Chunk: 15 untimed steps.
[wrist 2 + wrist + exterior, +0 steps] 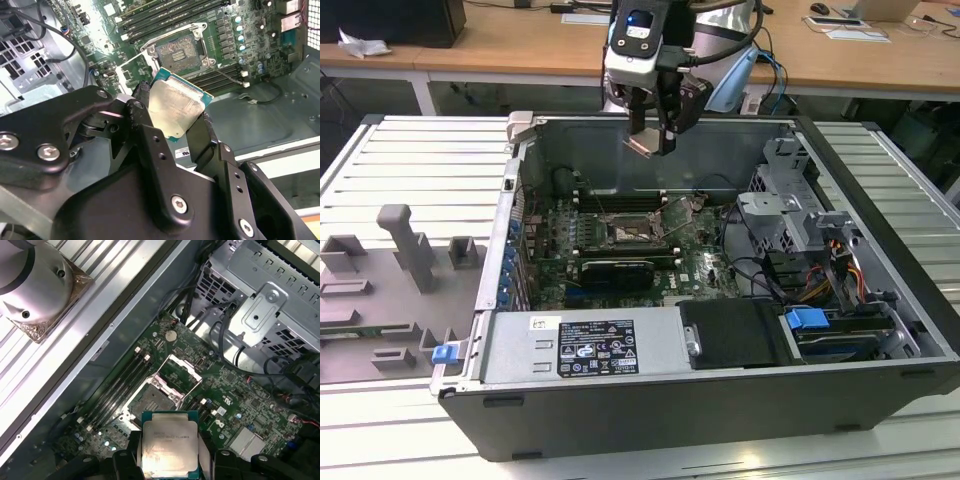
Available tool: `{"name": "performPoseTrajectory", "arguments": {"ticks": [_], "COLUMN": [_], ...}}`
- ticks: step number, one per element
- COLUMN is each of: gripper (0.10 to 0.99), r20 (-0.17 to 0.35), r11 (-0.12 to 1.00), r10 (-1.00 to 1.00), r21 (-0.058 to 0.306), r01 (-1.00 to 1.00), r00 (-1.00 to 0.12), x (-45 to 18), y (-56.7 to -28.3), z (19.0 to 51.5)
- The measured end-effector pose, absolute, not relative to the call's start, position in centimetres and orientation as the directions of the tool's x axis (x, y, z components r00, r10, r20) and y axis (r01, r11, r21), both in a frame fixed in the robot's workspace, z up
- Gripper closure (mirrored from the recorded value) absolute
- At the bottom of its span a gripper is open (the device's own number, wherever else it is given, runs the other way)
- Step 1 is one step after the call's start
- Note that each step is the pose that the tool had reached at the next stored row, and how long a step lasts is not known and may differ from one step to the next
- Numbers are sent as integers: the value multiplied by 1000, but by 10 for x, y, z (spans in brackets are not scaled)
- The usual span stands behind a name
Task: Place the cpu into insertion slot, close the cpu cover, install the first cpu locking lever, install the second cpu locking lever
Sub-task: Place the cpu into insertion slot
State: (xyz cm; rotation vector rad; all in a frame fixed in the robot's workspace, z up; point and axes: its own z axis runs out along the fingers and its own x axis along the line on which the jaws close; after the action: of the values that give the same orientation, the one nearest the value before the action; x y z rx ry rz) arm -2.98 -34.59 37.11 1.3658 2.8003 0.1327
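Note:
My gripper [655, 138] hangs above the open computer case, shut on the cpu [643, 145], a thin square chip with a pale metal face. In the second wrist view the cpu [176, 106] [169, 444] sits tilted between the black fingers [141, 102], held by two opposite edges. Below it on the green motherboard lies the insertion slot [629, 232] [180, 49] [153, 401], uncovered, with its dark square bed showing. The cpu cover [183, 371] [131, 70] stands swung up beside the slot. A thin wire lever [227, 75] lies unlatched next to the slot.
The case walls [650, 128] surround the motherboard. A drive cage [785, 205] and cables stand at the exterior view's right. Long black memory slots [165, 15] run beside the socket. A grey fixture plate with blocks [405, 255] lies at the exterior view's left. A power supply [595, 345] fills the near side.

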Motion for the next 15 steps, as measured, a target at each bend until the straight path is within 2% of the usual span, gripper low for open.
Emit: {"name": "performPoseTrajectory", "arguments": {"ticks": [15], "gripper": [549], "r20": [11], "r11": [504], "r10": [862], "r21": [83], "r01": [860], "r00": [-506], "x": [-30], "y": [-346], "z": [370]}}
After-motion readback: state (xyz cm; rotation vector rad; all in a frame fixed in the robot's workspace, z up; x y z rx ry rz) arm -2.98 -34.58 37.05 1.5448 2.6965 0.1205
